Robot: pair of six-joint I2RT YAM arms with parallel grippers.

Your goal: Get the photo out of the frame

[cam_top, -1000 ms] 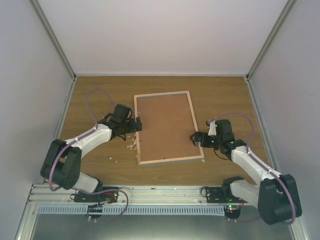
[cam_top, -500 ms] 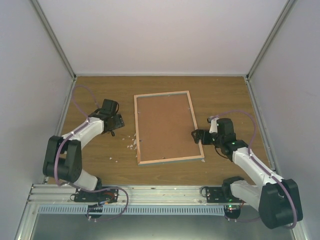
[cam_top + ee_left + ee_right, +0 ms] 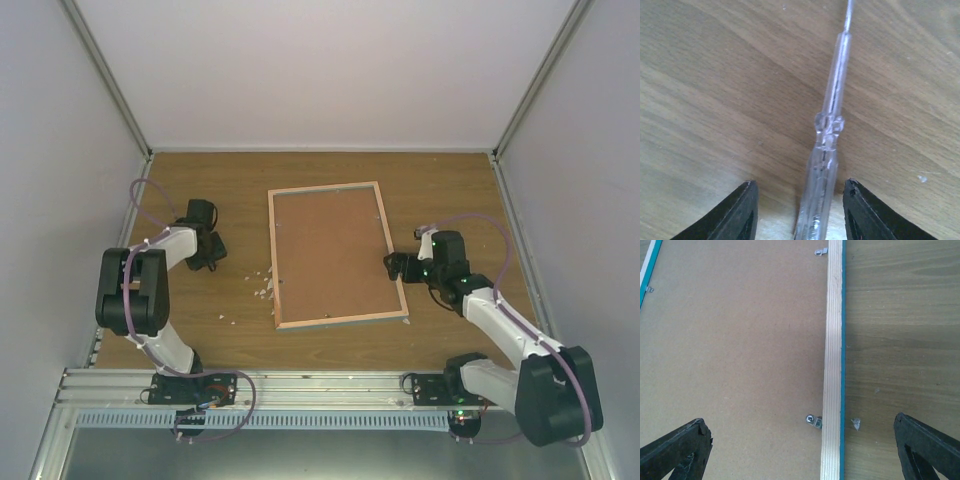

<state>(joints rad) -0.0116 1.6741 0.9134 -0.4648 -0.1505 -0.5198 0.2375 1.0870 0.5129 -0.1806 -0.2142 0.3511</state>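
The frame (image 3: 325, 187) lies face down mid-table, showing a pale wood rim (image 3: 832, 365) with a turquoise outer edge and a brown fibreboard back (image 3: 740, 350) held by small metal clips (image 3: 814, 421). The photo is hidden under that back. My right gripper (image 3: 393, 266) is open and straddles the frame's right rim, its midpoint (image 3: 799, 421) over the board next to a clip. My left gripper (image 3: 210, 255) is far left of the frame. Its jaws (image 3: 799, 182) stand either side of a clear plastic screwdriver-like tool (image 3: 832, 100) lying on the table, with a gap on both sides.
White crumbs (image 3: 265, 285) are scattered on the wood table beside the frame's lower left edge, and one small white bit (image 3: 856, 424) lies just right of the rim. Grey walls close in the table on the left, right and far sides.
My left arm has swung away from the frame's left edge to the table's left side, and its jaws have narrowed around the clear tool. My right gripper edged slightly farther along the right rim.
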